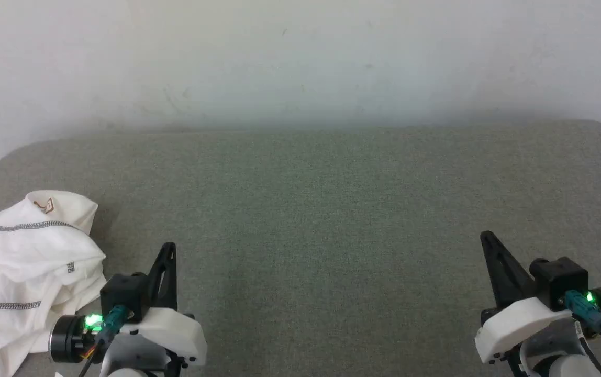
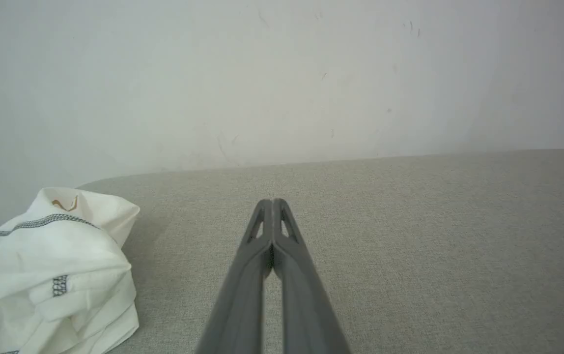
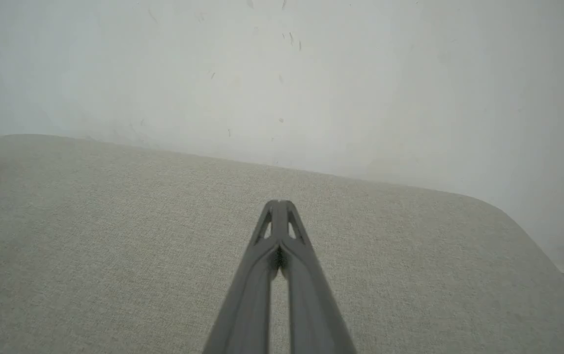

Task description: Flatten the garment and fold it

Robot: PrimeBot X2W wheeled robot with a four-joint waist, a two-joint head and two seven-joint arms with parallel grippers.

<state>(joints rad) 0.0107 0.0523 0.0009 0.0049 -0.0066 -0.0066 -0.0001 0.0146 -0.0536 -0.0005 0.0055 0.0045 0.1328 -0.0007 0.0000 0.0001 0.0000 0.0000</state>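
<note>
The garment (image 1: pixel 28 262) is a white shirt with dark zigzag stitching, crumpled in a heap at the left end of the grey surface, a tan neck label on top. In the left wrist view the garment (image 2: pixel 51 280) lies to the lower left. My left gripper (image 1: pixel 168 248) stands just right of the heap, apart from it, shut with nothing held. Its fingertips meet in the left wrist view, left gripper (image 2: pixel 272 201). My right gripper (image 1: pixel 486 238) is at the lower right, far from the garment, shut and empty, tips together in its own view, right gripper (image 3: pixel 277 202).
A grey fabric-covered table (image 1: pixel 332 209) with rounded corners spreads across the head view. A pale wall (image 1: pixel 300 63) rises right behind its far edge. The table's right edge (image 3: pixel 532 236) curves away in the right wrist view.
</note>
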